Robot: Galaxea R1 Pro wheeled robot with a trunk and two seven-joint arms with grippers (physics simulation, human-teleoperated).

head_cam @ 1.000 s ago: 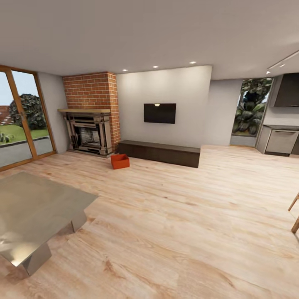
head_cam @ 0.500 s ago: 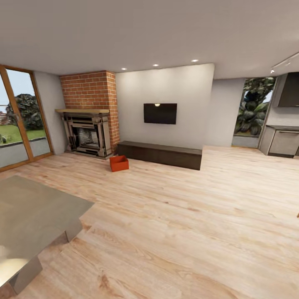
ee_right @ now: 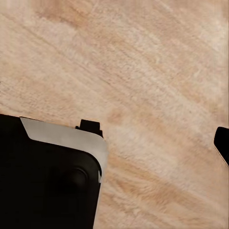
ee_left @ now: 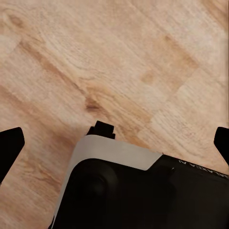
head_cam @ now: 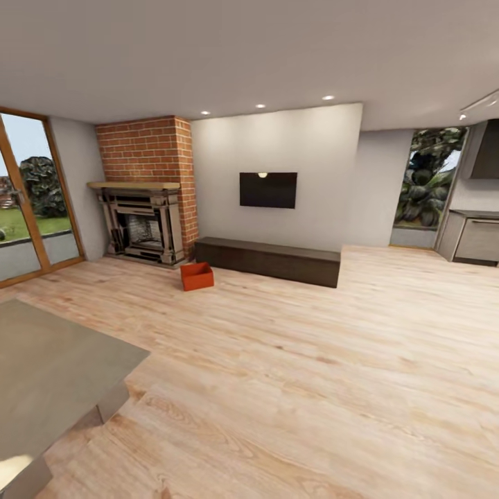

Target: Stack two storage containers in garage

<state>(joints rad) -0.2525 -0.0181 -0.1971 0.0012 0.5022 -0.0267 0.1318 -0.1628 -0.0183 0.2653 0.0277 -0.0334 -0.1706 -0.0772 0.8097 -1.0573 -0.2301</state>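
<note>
Living room [head_cam: 291, 360], plank floor: one storage container [head_cam: 197, 276] beside fireplace [head_cam: 142, 222]. Both pincers spread wide, empty.

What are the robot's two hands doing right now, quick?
Left end effector: open, fingertips wide apart over the wood floor, holding nothing.
Right end effector: one fingertip shows; open, holding nothing.

one orange bin [head_cam: 197, 276] (on the wood floor), one brick fireplace [head_cam: 143, 190], one wall television [head_cam: 268, 190], one long dark cabinet [head_cam: 269, 260], four ceiling lights [head_cam: 328, 98]
</note>
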